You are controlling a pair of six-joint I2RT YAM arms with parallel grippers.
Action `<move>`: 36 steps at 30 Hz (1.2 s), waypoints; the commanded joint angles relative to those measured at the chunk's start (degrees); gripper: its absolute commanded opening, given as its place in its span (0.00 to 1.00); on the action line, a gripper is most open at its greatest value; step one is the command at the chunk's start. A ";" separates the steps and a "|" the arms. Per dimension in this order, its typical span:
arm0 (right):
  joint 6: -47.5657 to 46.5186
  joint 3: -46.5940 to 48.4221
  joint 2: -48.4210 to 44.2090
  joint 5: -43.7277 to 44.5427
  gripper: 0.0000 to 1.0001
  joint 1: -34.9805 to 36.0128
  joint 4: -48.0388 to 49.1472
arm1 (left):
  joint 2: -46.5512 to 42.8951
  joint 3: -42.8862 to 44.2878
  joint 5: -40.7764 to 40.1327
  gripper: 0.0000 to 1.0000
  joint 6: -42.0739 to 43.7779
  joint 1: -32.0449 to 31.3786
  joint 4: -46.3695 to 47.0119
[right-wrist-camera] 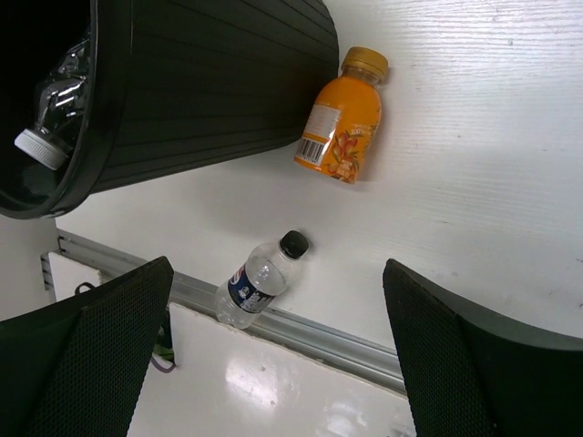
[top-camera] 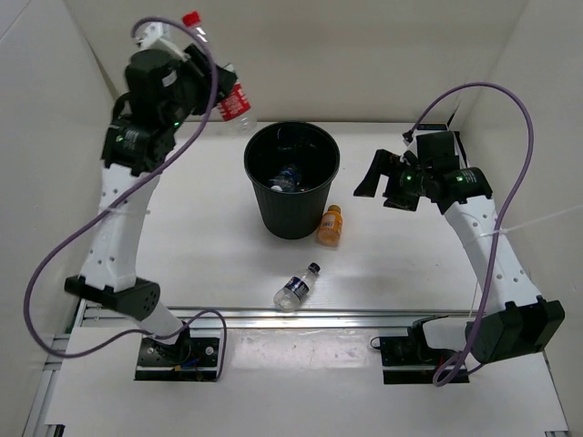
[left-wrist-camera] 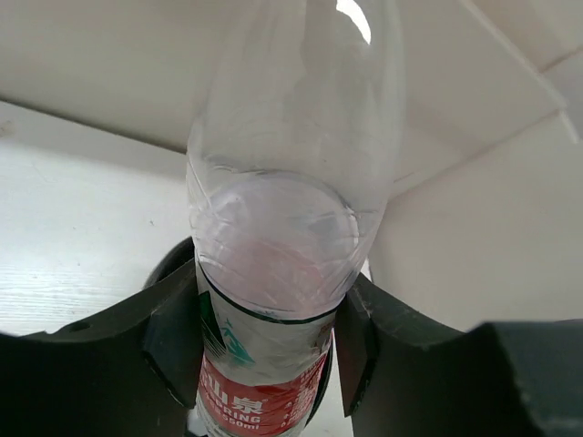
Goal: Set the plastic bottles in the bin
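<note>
High to the left of the bin, my left gripper [top-camera: 215,80] [left-wrist-camera: 269,355] is shut on the clear bottle with a red label and red cap [top-camera: 235,102] [left-wrist-camera: 282,228]. The black round bin [top-camera: 291,187] [right-wrist-camera: 209,91] stands mid-table with a clear bottle [top-camera: 288,177] [right-wrist-camera: 50,118] lying inside. A short orange bottle [top-camera: 330,225] [right-wrist-camera: 342,127] lies against the bin's right base. Near the front rail lies a clear bottle with a dark label and black cap [top-camera: 297,287] [right-wrist-camera: 260,278]. To the right of the bin, my right gripper [top-camera: 381,187] [right-wrist-camera: 278,355] hovers open and holds nothing.
A metal rail [top-camera: 301,314] [right-wrist-camera: 310,332] runs along the table's front edge just in front of the dark-label bottle. White walls enclose the table on the left, back and right. Purple cables loop off both arms.
</note>
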 commanded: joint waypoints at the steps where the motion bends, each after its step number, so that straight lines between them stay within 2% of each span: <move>1: 0.99 0.80 0.44 -1.74 1.00 -0.18 2.45 | 11.53 2.53 -3.06 0.51 2.88 -5.75 -8.19; 6: 0.28 1.42 0.44 0.28 1.00 -0.18 1.84 | 14.53 1.83 -4.90 0.66 3.49 -11.39 -7.04; 7: -0.24 1.42 -0.08 0.98 1.00 -0.18 1.84 | 15.68 3.14 -7.17 0.70 3.50 -12.62 -9.22; 8: -0.24 1.42 -0.08 0.99 1.00 -0.18 1.84 | 15.69 5.59 -8.32 0.79 4.28 -12.63 -10.46; 9: -0.24 0.73 -0.08 1.68 1.00 -0.18 1.84 | 16.21 7.00 -9.29 1.00 4.29 -12.63 -11.78; 12: -0.24 -1.90 -0.61 2.22 1.00 -0.18 1.84 | 12.80 8.86 -12.55 1.00 5.87 -12.63 -13.19; 13: 0.45 -2.61 -0.09 2.22 1.00 -0.79 1.84 | 8.96 7.73 -13.25 1.00 5.87 -11.68 -13.19; 16: 1.86 -5.69 3.51 1.60 1.00 -1.40 3.23 | 0.09 -0.86 -13.26 1.00 2.29 -6.50 -12.67; 18: 4.06 -7.36 7.46 0.38 1.00 -2.02 5.17 | -3.89 -9.83 -13.26 1.00 1.74 -2.62 -13.37; 20: 5.55 -9.29 10.27 -4.34 1.00 -3.42 9.37 | -7.93 -14.49 -12.74 1.00 1.04 -0.52 -16.17; 27: 8.81 -8.60 23.27 -12.45 1.00 -3.44 20.46 | -19.02 -29.08 -14.57 1.00 -1.77 0.55 -23.12; 36: 10.92 -4.30 36.99 -15.54 1.00 1.31 22.93 | -23.60 -31.57 -16.33 1.00 -1.77 3.89 -30.06</move>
